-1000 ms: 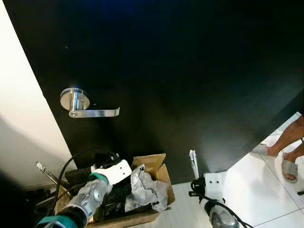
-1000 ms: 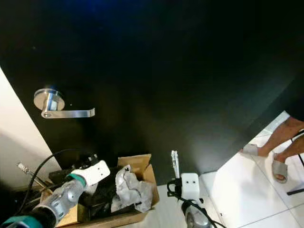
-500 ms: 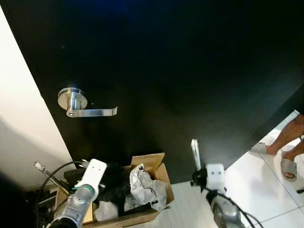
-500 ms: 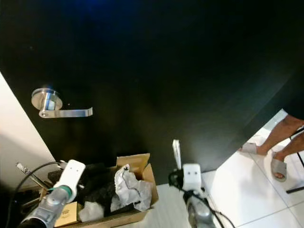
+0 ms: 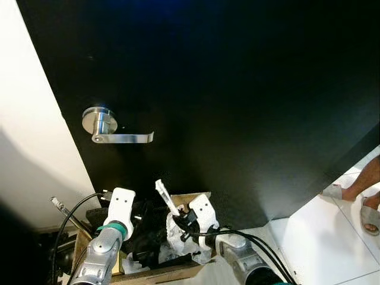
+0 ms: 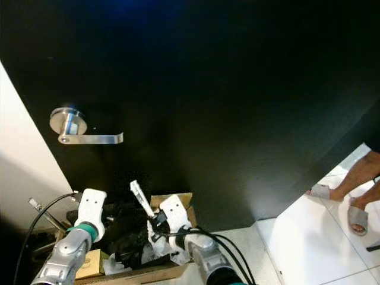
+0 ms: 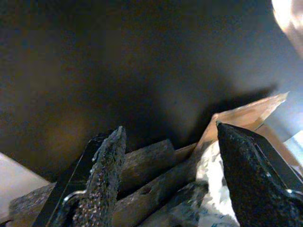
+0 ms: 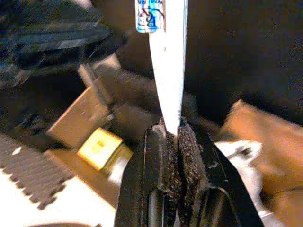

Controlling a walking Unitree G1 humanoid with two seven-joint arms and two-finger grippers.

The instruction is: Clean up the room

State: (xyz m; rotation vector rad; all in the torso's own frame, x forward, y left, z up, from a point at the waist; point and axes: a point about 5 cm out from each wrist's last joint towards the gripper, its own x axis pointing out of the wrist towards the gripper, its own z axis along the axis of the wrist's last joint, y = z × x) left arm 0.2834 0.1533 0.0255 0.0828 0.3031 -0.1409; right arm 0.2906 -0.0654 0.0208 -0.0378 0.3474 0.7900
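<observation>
An open cardboard box (image 5: 159,275) stands on the floor at the foot of a black door. It holds crumpled white wrapping (image 5: 177,236) and dark items. My right gripper (image 8: 173,135) is shut on a thin white strip (image 5: 164,196) with a small printed label, which sticks up over the middle of the box. My left gripper (image 7: 165,142) hangs open above the box's left part with nothing between its fingers (image 7: 108,163). The box's raised flap (image 7: 246,116) and the wrapping (image 7: 212,182) lie just beyond them.
The door carries a silver lever handle (image 5: 117,137). A white wall (image 5: 32,148) flanks it on the left, with a metal rod (image 5: 61,207) and cables low down. On the white tiles (image 5: 320,237) at the right are a person's sandalled feet (image 5: 363,205).
My right gripper has swung left with the white strip, from beside the box to over its middle. The left gripper has turned to the left almost on the spot; the camera has also moved a little.
</observation>
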